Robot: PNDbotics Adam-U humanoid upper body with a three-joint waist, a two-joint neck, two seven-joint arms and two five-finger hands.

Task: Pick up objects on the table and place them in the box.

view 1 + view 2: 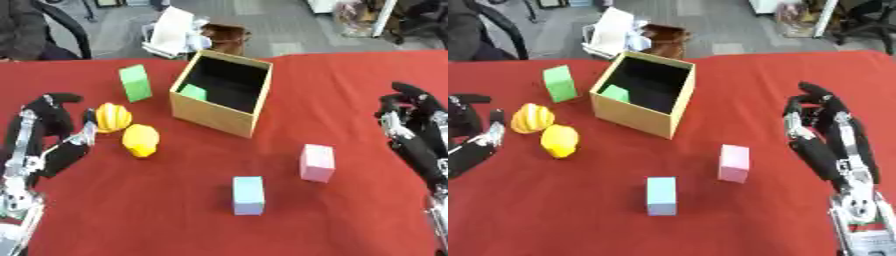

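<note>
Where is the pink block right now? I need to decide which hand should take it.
The pink block stands on the red cloth, right of centre in front of the box, just right of the blue block and nearer the right hand.

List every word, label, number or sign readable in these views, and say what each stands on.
None can be read. The box, the green block, the pink block and the blue block show plain faces. A red and green patch on the right hand's wrist is too blurred to read.
</note>
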